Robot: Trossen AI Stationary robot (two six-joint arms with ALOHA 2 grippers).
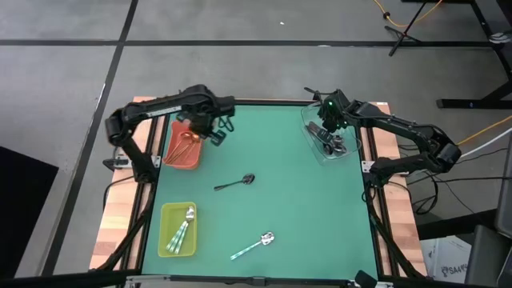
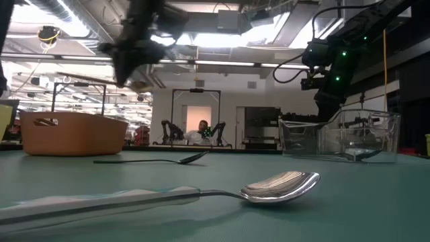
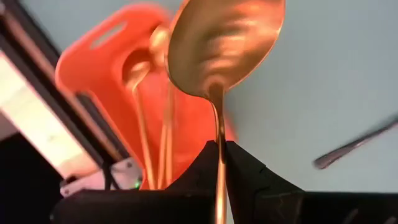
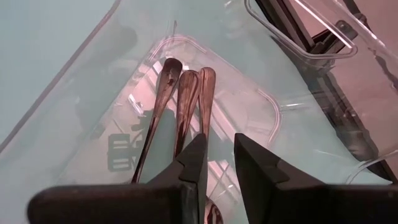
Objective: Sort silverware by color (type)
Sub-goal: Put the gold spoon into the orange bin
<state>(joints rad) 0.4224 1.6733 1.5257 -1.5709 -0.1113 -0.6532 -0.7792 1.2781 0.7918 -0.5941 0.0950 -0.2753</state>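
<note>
Left end effector (image 3: 221,163) pinches a copper spoon (image 3: 224,46) by its thin handle above the red tray (image 1: 184,146) while the right end effector (image 4: 219,163), slightly parted and empty, hovers over the clear tray (image 1: 330,138); a loose pinch could drop the spoon outside

I am seeing a copper-gold spoon (image 3: 221,50) over my red tray (image 1: 184,146), dark spoons (image 4: 180,106) in the clear tray (image 1: 332,142), and mint-handled spoons (image 1: 182,232) in the yellow-green tray (image 1: 163,240) on green table (image 1: 288,208).
</note>
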